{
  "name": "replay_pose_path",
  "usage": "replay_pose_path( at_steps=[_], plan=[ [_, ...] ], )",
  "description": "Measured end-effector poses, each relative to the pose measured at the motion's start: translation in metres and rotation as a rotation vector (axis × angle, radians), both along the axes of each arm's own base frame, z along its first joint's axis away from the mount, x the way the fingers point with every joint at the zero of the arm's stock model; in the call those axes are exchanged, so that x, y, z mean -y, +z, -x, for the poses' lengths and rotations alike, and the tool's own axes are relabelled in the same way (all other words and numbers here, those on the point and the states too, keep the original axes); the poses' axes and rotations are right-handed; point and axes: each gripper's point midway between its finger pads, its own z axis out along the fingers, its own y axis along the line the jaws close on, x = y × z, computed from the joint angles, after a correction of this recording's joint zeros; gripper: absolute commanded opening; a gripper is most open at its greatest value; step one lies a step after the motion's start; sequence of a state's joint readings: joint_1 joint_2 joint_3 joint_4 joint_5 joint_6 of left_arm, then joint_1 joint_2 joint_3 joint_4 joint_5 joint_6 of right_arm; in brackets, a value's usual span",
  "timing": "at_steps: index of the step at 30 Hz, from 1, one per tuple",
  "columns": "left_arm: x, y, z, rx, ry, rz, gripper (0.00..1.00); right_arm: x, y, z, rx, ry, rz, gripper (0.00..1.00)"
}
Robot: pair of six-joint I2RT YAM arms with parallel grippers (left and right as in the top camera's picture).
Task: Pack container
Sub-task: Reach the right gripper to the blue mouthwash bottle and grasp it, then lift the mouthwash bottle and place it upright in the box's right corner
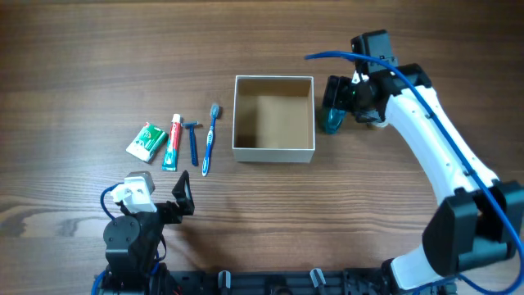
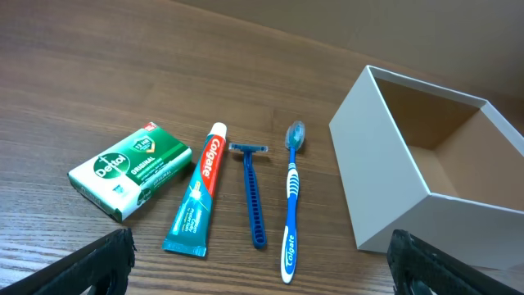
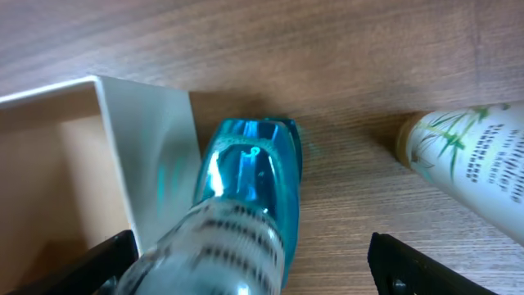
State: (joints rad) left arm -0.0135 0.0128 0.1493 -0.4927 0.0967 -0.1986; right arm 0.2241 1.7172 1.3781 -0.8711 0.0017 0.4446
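The container (image 1: 273, 153), a square white box with a tan inside, sits mid-table and holds nothing that I can see. It also shows in the left wrist view (image 2: 385, 176) and the right wrist view (image 3: 155, 156). A teal bottle (image 1: 330, 123) lies just outside its right wall. My right gripper (image 1: 337, 100) is open, its fingers (image 3: 262, 270) on either side of the teal bottle (image 3: 250, 188), with a gap on the right side. My left gripper (image 1: 182, 197) is open and empty near the front left, its fingers (image 2: 262, 279) apart.
Left of the container lie a green soap box (image 1: 146, 140) (image 2: 131, 170), a toothpaste tube (image 1: 172, 142) (image 2: 196, 192), a blue razor (image 1: 193, 141) (image 2: 252, 192) and a blue toothbrush (image 1: 210, 139) (image 2: 291, 201). A white bottle with a leaf print (image 3: 479, 160) lies right of the teal bottle.
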Motion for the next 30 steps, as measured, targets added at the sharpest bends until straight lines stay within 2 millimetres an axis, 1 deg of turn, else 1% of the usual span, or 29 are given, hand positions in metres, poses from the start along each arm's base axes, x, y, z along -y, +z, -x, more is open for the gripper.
replay_pose_path(
  at_steps=[1,3,4,5,6,7,8,10,11,13,14,15,17,18,19,20,22,24,25,27,30],
  plan=[
    [0.000,0.000,0.000,0.000,0.000,0.000,1.00,0.000,-0.006,0.000,-0.016,-0.001,0.003,0.70],
    [0.000,0.000,0.000,0.000,0.000,0.000,1.00,0.000,-0.013,-0.002,-0.027,-0.002,0.007,0.63],
    [0.000,0.000,0.000,0.000,0.000,0.000,1.00,0.000,-0.016,-0.003,-0.030,-0.004,0.010,0.55],
    [0.000,0.000,0.000,0.000,0.000,0.000,1.00,0.000,-0.017,-0.005,-0.028,-0.005,0.013,0.42],
    [0.000,0.000,0.000,0.000,0.000,0.000,1.00,0.001,-0.017,-0.006,-0.021,-0.003,0.018,0.36],
    [0.000,0.000,0.000,0.000,0.000,0.000,1.00,0.001,-0.016,-0.008,-0.012,0.002,0.024,0.34],
    [0.000,0.000,0.000,0.000,0.000,0.000,1.00,0.003,-0.016,-0.009,-0.008,0.008,0.037,0.34],
    [0.000,0.000,0.000,0.000,0.000,0.000,1.00,0.004,-0.016,-0.009,-0.008,0.018,0.048,0.29],
    [0.000,0.000,0.000,0.000,0.000,0.000,1.00,0.004,-0.016,-0.008,-0.010,0.021,0.056,0.29],
    [0.000,0.000,0.000,0.000,0.000,0.000,1.00,0.005,-0.015,-0.003,-0.020,0.035,0.091,0.28],
    [0.000,0.000,0.000,0.000,0.000,0.000,1.00,0.005,-0.014,0.001,-0.032,0.043,0.121,0.26],
    [0.000,0.000,0.000,0.000,0.000,0.000,1.00,0.003,-0.009,0.007,-0.047,0.058,0.149,0.24],
    [0.000,0.000,0.000,0.000,0.000,0.000,1.00,-0.005,0.009,0.010,-0.046,0.084,0.171,0.22],
    [0.000,0.000,0.000,0.000,0.000,0.000,1.00,-0.015,0.029,0.009,-0.023,0.107,0.179,0.22],
    [0.000,0.000,0.000,0.000,0.000,0.000,1.00,-0.029,0.054,0.006,0.029,0.134,0.170,0.22],
    [0.000,0.000,0.000,0.000,0.000,0.000,1.00,-0.039,0.071,0.006,0.064,0.155,0.162,0.22],
    [0.000,0.000,0.000,0.000,0.000,0.000,1.00,-0.070,0.124,0.015,0.178,0.217,0.123,0.19],
    [0.000,0.000,0.000,0.000,0.000,0.000,1.00,-0.088,0.148,0.026,0.232,0.250,0.091,0.18],
    [0.000,0.000,0.000,0.000,0.000,0.000,1.00,-0.090,0.151,0.029,0.238,0.252,0.084,0.17],
    [0.000,0.000,0.000,0.000,0.000,0.000,1.00,-0.093,0.150,0.030,0.233,0.246,0.077,0.18],
    [0.000,0.000,0.000,0.000,0.000,0.000,1.00,-0.096,0.135,0.024,0.199,0.237,0.088,0.19]
  ],
)
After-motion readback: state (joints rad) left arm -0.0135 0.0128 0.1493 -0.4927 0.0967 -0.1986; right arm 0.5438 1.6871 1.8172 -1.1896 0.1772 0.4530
